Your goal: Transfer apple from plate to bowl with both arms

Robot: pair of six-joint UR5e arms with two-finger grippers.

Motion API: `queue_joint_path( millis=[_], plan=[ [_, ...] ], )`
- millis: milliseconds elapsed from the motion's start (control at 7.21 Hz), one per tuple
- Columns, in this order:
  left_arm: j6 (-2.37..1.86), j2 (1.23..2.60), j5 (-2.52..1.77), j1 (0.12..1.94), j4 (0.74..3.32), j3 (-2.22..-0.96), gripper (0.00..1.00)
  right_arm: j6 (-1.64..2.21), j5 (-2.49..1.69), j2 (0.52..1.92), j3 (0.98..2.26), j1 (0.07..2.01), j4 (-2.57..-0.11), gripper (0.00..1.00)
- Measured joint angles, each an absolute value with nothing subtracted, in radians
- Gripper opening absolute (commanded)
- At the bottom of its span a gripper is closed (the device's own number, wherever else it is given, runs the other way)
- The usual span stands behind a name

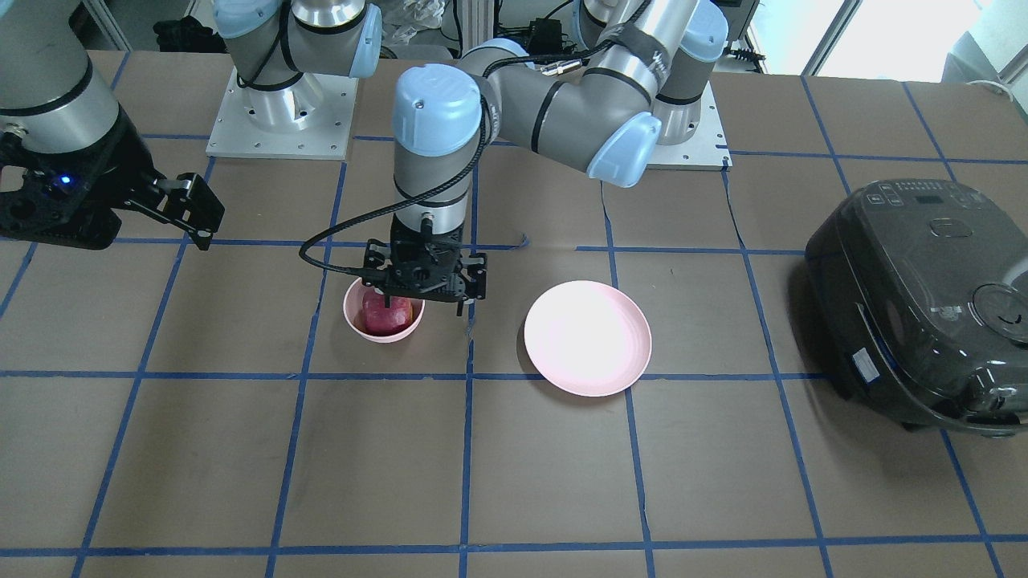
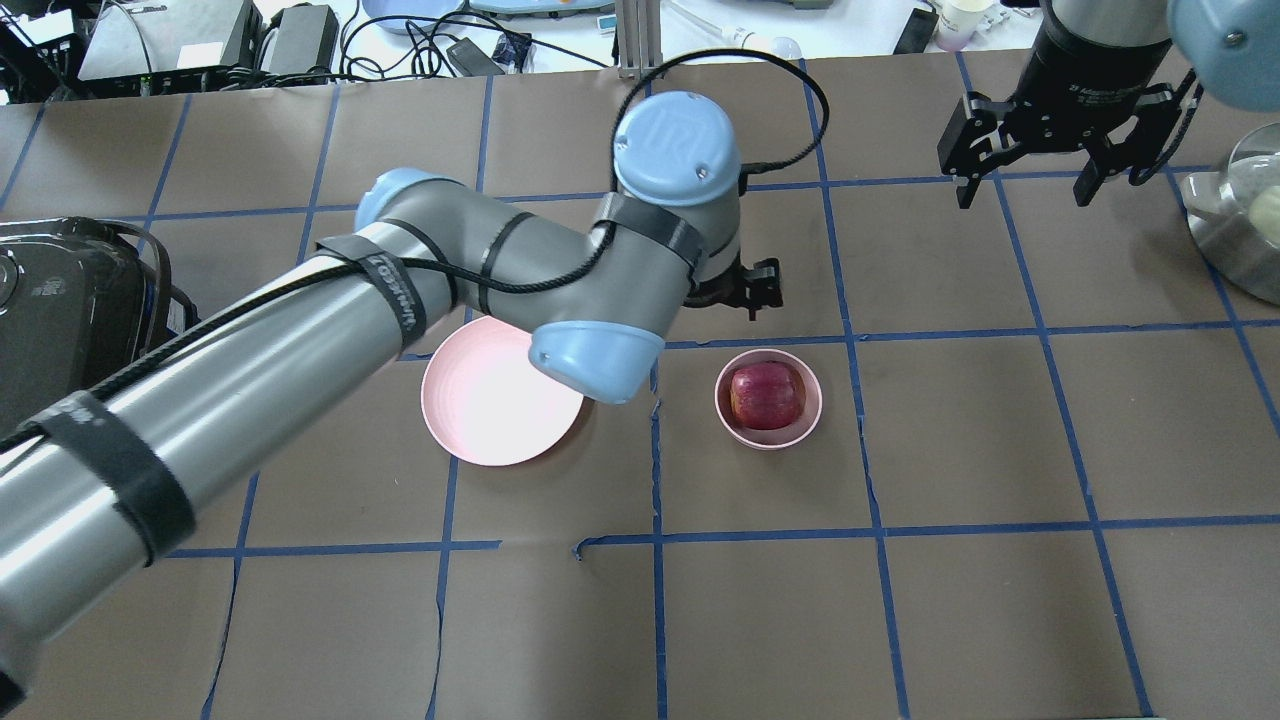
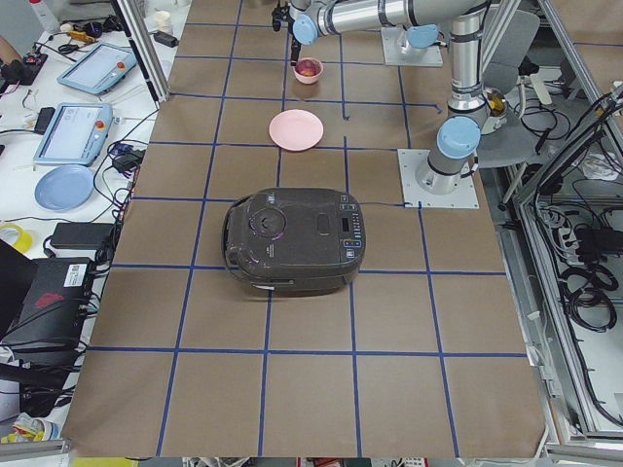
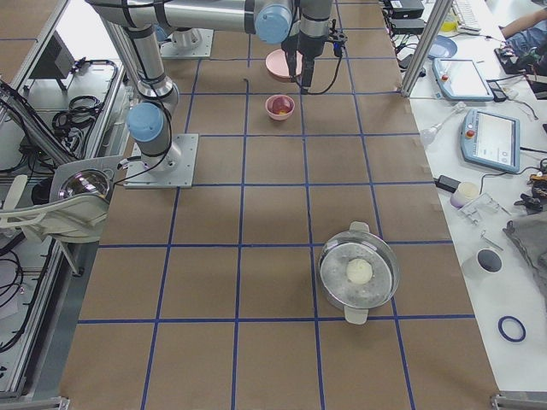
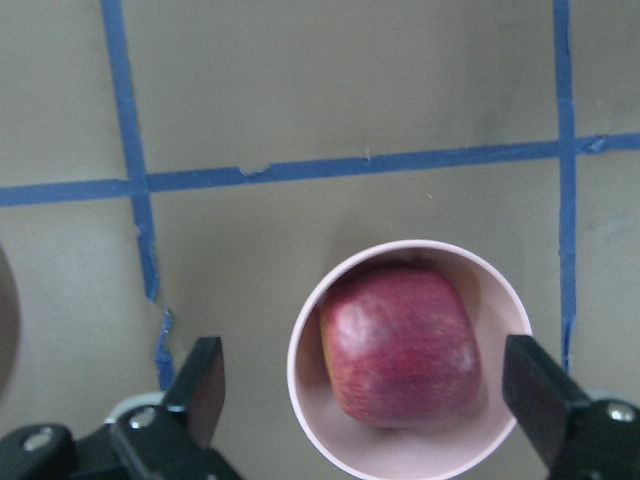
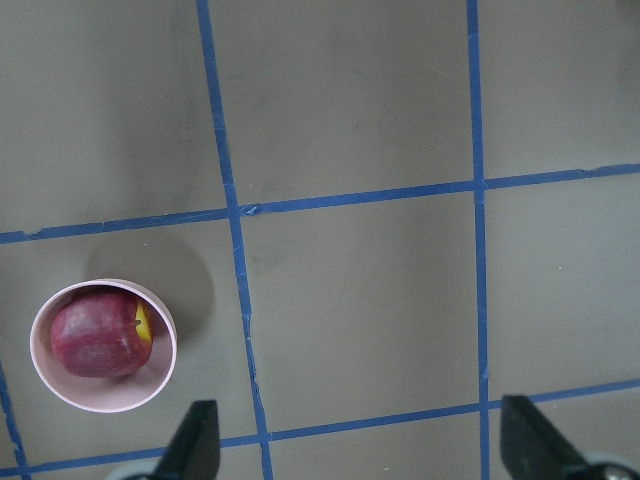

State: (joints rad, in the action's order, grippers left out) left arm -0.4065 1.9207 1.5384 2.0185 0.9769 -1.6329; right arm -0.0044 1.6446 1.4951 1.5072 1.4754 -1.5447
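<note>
The dark red apple (image 1: 388, 315) lies in the small pink bowl (image 1: 353, 323); it also shows from overhead (image 2: 767, 393) and in the left wrist view (image 5: 400, 345). The pale pink plate (image 1: 587, 337) stands empty beside the bowl. My left gripper (image 1: 424, 303) hangs open well above the table, a little to the side of the bowl, its fingers (image 5: 205, 385) wide and apart from the apple. My right gripper (image 2: 1030, 190) is open and empty, raised well away from the bowl. The right wrist view shows the apple (image 6: 100, 335) in the bowl (image 6: 60, 385) off to one side.
A dark rice cooker (image 1: 923, 305) sits at the table's end on my left side. A steel pot (image 2: 1235, 230) holding a pale round object stands at the end on my right. Blue tape lines grid the brown tabletop.
</note>
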Motion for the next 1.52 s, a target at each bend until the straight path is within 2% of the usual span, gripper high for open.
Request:
queue_joint_path(
  millis=[832, 1525],
  plan=[
    [-0.161, 1.623, 1.549, 1.666, 1.43, -1.581, 1.0, 0.098, 1.55, 1.541, 1.529, 1.585, -1.542, 1.0],
    [-0.083, 1.533, 1.564, 1.561, 1.556, -1.528, 1.0, 0.092, 1.519, 1.556, 1.533, 1.585, -1.54, 1.0]
  ],
)
